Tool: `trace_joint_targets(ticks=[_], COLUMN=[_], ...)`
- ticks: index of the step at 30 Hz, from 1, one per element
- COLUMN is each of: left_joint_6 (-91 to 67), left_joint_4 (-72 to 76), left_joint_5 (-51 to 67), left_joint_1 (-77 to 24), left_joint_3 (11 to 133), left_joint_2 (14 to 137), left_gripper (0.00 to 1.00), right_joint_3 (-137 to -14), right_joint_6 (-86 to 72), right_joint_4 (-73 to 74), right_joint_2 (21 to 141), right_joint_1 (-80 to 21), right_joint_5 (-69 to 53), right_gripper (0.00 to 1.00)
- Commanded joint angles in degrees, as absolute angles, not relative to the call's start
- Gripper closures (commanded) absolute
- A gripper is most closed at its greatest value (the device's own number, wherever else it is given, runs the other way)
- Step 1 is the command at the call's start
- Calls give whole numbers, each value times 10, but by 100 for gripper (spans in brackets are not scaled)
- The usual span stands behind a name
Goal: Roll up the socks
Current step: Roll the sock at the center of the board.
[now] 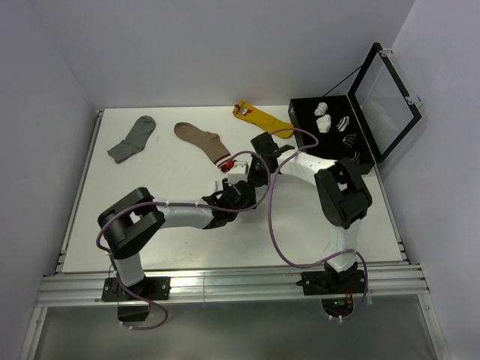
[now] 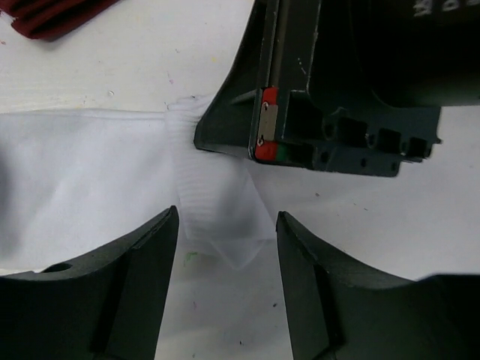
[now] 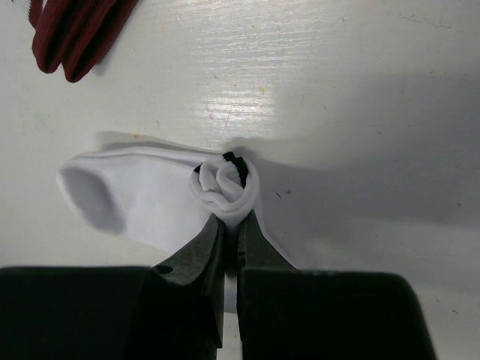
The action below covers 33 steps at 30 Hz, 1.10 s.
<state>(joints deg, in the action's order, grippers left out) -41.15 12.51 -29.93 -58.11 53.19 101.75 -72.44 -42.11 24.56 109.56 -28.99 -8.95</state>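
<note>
The white socks (image 3: 127,196) lie flat on the white table. One end is wound into a small tight roll (image 3: 223,184) with a dark bit showing at its top. My right gripper (image 3: 232,223) is shut on that roll. In the left wrist view the socks (image 2: 90,176) stretch to the left, and their ribbed cuff (image 2: 206,191) ends in a folded corner just ahead of my left gripper (image 2: 227,225). That gripper is open with nothing between its fingers. The right gripper (image 2: 322,112) pinches the rolled end between its fingers. In the top view both grippers meet mid-table, left (image 1: 237,190) and right (image 1: 253,171), hiding the socks.
A brown sock (image 1: 199,138) with a maroon cuff (image 3: 75,34) lies just behind the grippers. A grey sock (image 1: 133,139) is at the back left and a yellow sock (image 1: 259,117) at the back. An open black box (image 1: 304,112) with several rolled socks stands back right.
</note>
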Motion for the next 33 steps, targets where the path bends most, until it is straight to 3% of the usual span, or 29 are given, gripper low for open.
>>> trace_joint_targets(ticks=[1, 11, 14, 15, 16, 19, 21, 22, 27, 33], left_joint_6=[-404, -410, -418, -425, -429, -452, -470, -477, -523, -567], left_joint_4=[91, 70, 62, 60, 54, 53, 82, 95, 156, 258], left_joint_5=[-330, -345, -345, -343, -342, -324, -296, -267, -170, -33], left_joint_1=[-583, -584, -584, -584, -584, -579, -570, -559, -508, -441], left_joint_3=[576, 607, 609, 609, 606, 586, 547, 533, 460, 390], left_joint_2=[1041, 1084, 1092, 1095, 1096, 1085, 1062, 1054, 1015, 994], left_gripper=[40, 56, 78, 91, 98, 100, 100, 100, 100, 100], right_joint_3=[-729, -732, -733, -731, -727, -719, -703, -697, -640, -539], right_joint_6=[-410, -410, -410, -409, -408, -404, -407, -408, -422, -445], right_joint_4=[279, 278, 275, 272, 265, 249, 235, 221, 158, 13], right_joint_2=[1120, 1123, 1124, 1122, 1117, 1100, 1085, 1077, 1015, 962], right_joint_1=[-292, -294, -294, -295, -295, -294, -292, -290, -276, -250], right_joint_5=[-46, -49, -54, -61, -68, -94, -108, -124, -157, -213], right_gripper=[100, 100, 100, 100, 100, 99, 90, 79, 48, 44])
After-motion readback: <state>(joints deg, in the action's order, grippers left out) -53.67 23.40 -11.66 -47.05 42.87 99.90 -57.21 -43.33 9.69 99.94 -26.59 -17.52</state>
